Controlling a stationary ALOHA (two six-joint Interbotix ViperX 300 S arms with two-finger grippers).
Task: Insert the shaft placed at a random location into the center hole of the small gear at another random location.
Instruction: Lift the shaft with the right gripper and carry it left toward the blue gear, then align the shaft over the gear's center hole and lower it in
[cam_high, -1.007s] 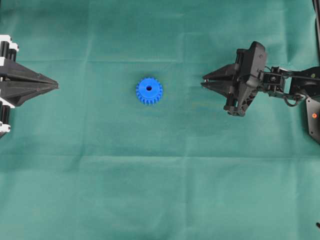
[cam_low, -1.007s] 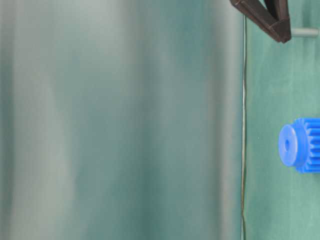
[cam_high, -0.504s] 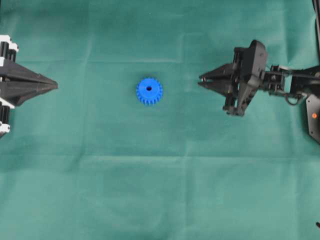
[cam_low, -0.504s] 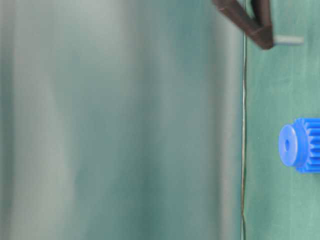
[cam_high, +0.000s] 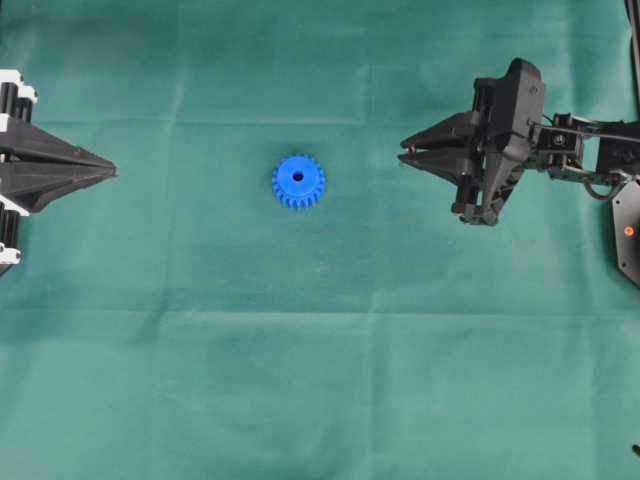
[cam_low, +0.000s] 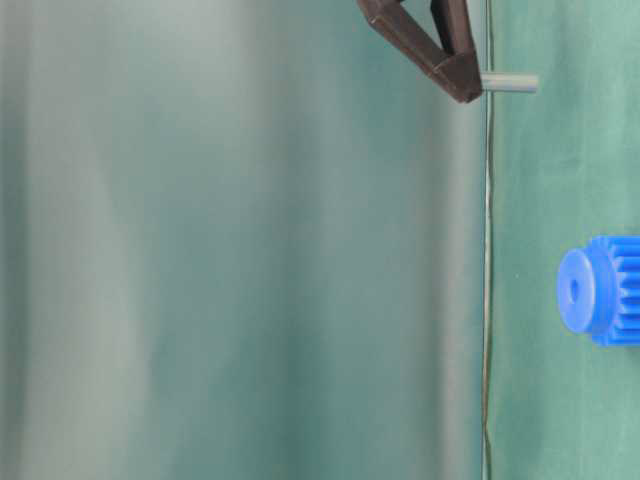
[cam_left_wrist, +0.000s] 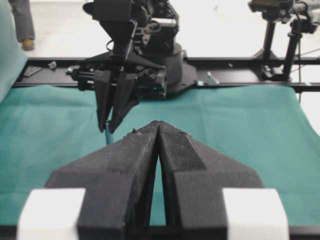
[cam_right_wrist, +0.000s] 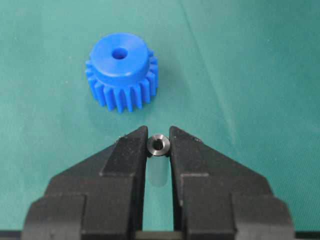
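Observation:
The small gear (cam_high: 298, 181) lies flat on the green cloth, its center hole (cam_high: 298, 177) facing up; both also show in the right wrist view as the gear (cam_right_wrist: 121, 70) and the hole (cam_right_wrist: 119, 53). My right gripper (cam_high: 402, 158) hangs right of the gear and above the cloth, shut on the shaft (cam_right_wrist: 159, 145). The shaft (cam_low: 508, 83) sticks out of the fingertips toward the cloth, apart from the gear (cam_low: 600, 290). My left gripper (cam_high: 112, 173) rests at the far left, shut with nothing in it; its tips (cam_left_wrist: 158, 124) meet.
Green cloth (cam_high: 320, 380) covers the whole table. The right arm's black base (cam_high: 625, 235) sits at the right edge. Beyond the table's far side run a black rail (cam_left_wrist: 240, 75) and camera stands (cam_left_wrist: 292, 45).
My right gripper has risen higher off the cloth with the shaft and shifted slightly toward the top of the overhead view. The gear and the left gripper have not moved.

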